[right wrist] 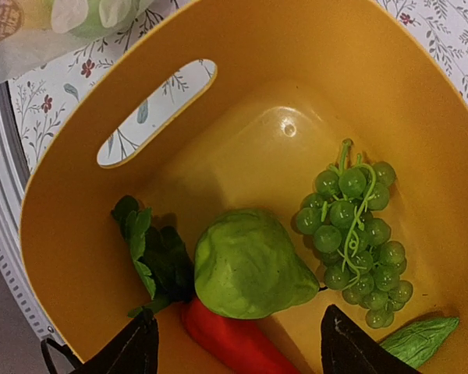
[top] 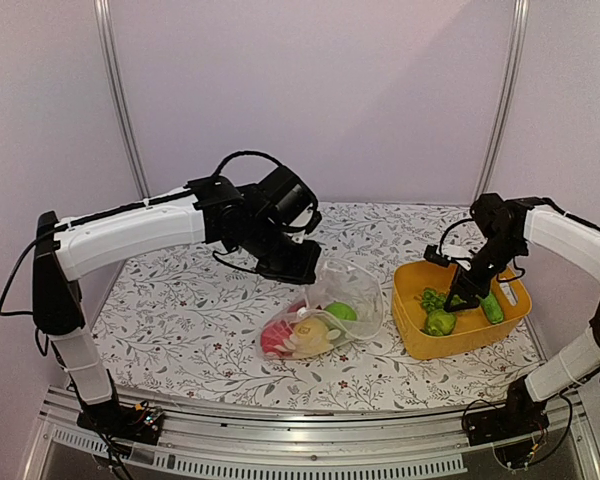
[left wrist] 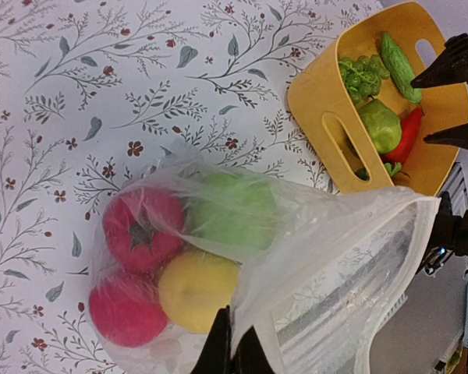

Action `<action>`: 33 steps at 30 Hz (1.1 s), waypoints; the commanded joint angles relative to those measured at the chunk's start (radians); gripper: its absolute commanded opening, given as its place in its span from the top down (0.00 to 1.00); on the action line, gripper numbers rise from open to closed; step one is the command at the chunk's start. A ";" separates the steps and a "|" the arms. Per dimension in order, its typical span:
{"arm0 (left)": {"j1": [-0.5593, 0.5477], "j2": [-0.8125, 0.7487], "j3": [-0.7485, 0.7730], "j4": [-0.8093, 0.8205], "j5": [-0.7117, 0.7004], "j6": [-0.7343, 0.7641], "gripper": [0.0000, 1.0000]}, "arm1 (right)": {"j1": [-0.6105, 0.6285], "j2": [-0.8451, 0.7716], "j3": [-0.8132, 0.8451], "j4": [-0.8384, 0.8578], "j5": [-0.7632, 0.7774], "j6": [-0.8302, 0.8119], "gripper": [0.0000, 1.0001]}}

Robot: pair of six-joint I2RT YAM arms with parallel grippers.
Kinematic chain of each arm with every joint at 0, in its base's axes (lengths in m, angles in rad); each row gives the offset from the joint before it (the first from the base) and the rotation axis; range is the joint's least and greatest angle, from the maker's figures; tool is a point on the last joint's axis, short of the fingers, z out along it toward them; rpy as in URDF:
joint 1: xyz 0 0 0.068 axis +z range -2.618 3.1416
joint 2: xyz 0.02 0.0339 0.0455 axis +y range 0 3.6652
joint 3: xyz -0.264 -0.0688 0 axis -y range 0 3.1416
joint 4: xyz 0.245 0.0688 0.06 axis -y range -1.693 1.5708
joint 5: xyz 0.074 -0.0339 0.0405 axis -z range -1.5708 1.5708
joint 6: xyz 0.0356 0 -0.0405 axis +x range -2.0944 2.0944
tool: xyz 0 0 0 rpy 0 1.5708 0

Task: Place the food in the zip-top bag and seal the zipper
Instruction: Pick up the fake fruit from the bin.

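The clear zip-top bag [top: 325,312] lies mid-table holding two red balls, a yellow ball and a green ball [left wrist: 226,214]. My left gripper [left wrist: 232,351] is shut on the bag's rim and holds its mouth up; it also shows in the top view [top: 302,272]. My right gripper [right wrist: 242,351] is open inside the yellow tub [top: 412,330], jaws wide on either side of a green pear-shaped fruit [right wrist: 249,265] that lies on an orange-red carrot [right wrist: 234,343] with dark leafy greens [right wrist: 152,253]. Green grapes [right wrist: 355,226] and a cucumber [right wrist: 421,339] lie beside them. I can make out the zipper strip.
The tub stands at the table's right, close to the bag's mouth. The flowered tablecloth [top: 180,310] stretches left and behind the bag. A metal rail [top: 310,455] runs along the near edge. White walls close the back.
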 commanded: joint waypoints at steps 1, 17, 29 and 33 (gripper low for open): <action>0.016 -0.005 0.000 0.002 -0.001 0.006 1.00 | -0.003 0.009 -0.046 0.115 0.102 0.043 0.29; 0.015 0.006 -0.004 0.002 0.011 0.003 1.00 | 0.050 0.098 -0.153 0.178 0.055 0.084 0.23; 0.016 0.006 -0.015 0.002 0.012 -0.001 1.00 | 0.070 0.126 -0.137 0.189 0.105 0.149 0.48; 0.015 0.010 -0.017 0.002 0.011 0.001 1.00 | 0.070 0.060 -0.061 0.146 0.105 0.157 0.55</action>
